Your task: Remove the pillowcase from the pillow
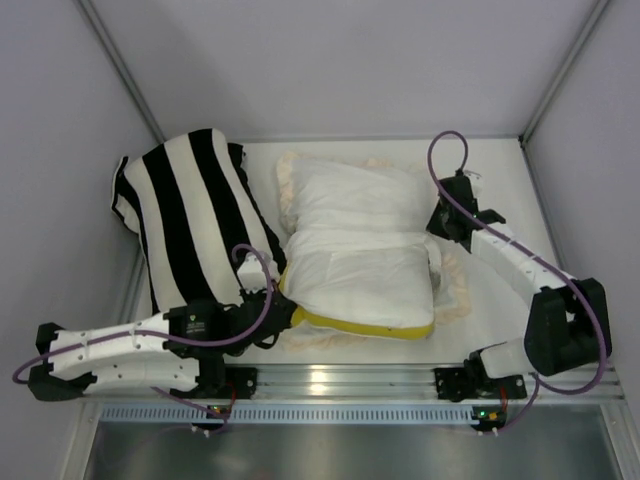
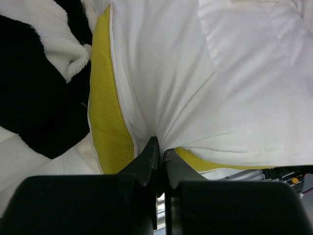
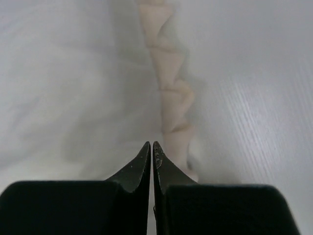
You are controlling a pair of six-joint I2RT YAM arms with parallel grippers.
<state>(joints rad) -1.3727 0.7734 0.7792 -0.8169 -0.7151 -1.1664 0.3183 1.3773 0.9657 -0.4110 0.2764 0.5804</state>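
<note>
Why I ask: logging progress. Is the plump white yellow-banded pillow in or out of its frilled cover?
Partly out. The white pillow shows its yellow band bare in front; the far end seems inside the cream frilled pillowcase.

Pillow (image 1: 360,275): centre of the top view, on the tabletop (image 1: 495,170).
Pillowcase (image 1: 345,190): directly behind the pillow, upper middle; its edge also lies along the pillow's right side.
Cushion (image 1: 190,215): left of both, up against the pillow.
Left pincer (image 1: 285,318): at the pillow's lower-left corner, clamped onto it.
Right pincer (image 1: 441,228): at the pillowcase's right edge, tips together.
</note>
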